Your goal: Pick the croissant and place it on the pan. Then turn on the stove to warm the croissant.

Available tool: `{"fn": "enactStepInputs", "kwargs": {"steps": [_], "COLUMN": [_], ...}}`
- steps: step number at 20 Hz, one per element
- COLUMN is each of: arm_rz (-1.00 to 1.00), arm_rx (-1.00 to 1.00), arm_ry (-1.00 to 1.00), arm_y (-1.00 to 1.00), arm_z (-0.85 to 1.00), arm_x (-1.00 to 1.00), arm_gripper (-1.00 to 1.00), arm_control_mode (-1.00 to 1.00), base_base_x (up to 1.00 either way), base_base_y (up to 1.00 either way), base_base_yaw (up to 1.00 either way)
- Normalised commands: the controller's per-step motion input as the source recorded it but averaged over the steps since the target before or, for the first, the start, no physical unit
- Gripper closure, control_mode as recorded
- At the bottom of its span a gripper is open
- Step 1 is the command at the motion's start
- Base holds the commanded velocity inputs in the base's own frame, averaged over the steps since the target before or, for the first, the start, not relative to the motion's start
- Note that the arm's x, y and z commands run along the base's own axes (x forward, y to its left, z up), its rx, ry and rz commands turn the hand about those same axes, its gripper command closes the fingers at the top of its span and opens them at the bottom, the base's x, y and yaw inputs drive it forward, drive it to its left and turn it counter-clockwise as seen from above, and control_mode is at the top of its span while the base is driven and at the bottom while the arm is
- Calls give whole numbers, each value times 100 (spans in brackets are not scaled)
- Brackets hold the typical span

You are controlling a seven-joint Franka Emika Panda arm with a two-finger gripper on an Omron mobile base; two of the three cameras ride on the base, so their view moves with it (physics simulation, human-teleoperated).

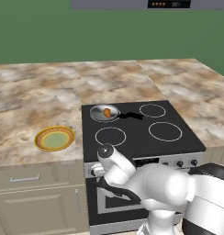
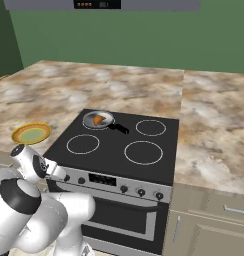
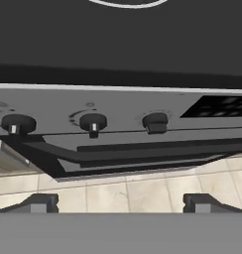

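Stove [image 1: 146, 133] is the landmark: black glass top with 4 white-ringed burners, silver front panel below with a row of dark knobs. Pan [image 1: 104, 112] sits on the stove's rear-left burner, black handle pointing toward the stove's middle. Croissant [image 1: 107, 112] already lies inside the pan, so the placing part looks done; what remains is the knob.

Gripper [image 3: 121, 202] is down at the stove's front-left, level with the panel and facing it; fingers [image 3: 38, 203] spread wide apart, released, nothing between them. In the hand view 3 knobs [image 3: 93, 122] line up along the panel, straight ahead of the fingers and clearly apart from them, no contact yet. Row runs side to side across the panel, parallel to the gap between the 2 fingers. Middle knob sits nearest the gap's centre line, slightly off to one side; outer 2 lie further off. Judgement: next move is a forward reach onto 1 knob, then a twist. Which knob feeds the rear-left burner, cannot tell.
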Motion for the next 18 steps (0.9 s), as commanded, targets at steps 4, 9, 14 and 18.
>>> {"fn": "enactStepInputs", "kwargs": {"steps": [4, 9, 14, 18], "arm_rz": [0, 0, 0, 0], "arm_rx": [5, 5, 4, 3], "arm_ry": [-3, -1, -2, -3], "arm_y": [-31, -25, -25, -23], "arm_z": [-17, -30, -34, -29], "arm_x": [0, 0, 0, 0], "arm_gripper": [-100, -100, -100, -100], "arm_control_mode": [-100, -100, -100, -100], "base_base_x": [0, 0, 0, 0], "base_base_y": [0, 0, 0, 0], "base_base_yaw": [0, 0, 0, 0]}}
